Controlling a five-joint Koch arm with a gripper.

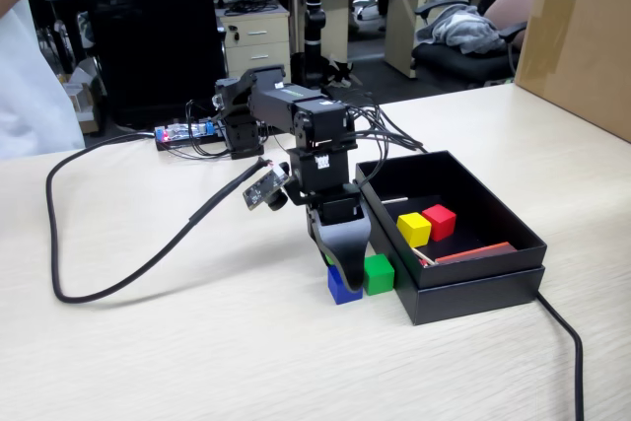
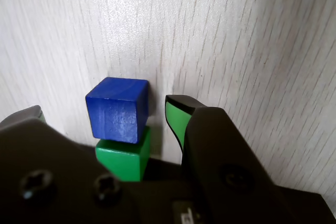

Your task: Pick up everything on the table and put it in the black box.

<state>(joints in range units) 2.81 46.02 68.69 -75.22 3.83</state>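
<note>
Pale wood-grain surface [image 2: 236, 35] fills the wrist view; the hand [image 2: 105, 121], parted wide and empty, brackets the small blue cube [image 2: 118, 109] at lower centre (one finger [image 2: 178, 116] just right), the green cube [image 2: 123, 156] touching below.

A pale wood-grain worktop [image 1: 197, 342] is filling the foreground of the fixed view. A thick black cable [image 1: 118, 273] is looping across its left side, and another black cable [image 1: 567, 342] is running off its front right. A brown cardboard carton [image 1: 582, 36] is standing at the right edge. Behind, an office chair [image 1: 473, 27] is carrying a heap of grey cloth, and a drawer cabinet [image 1: 258, 41] is sitting under a desk.
</note>
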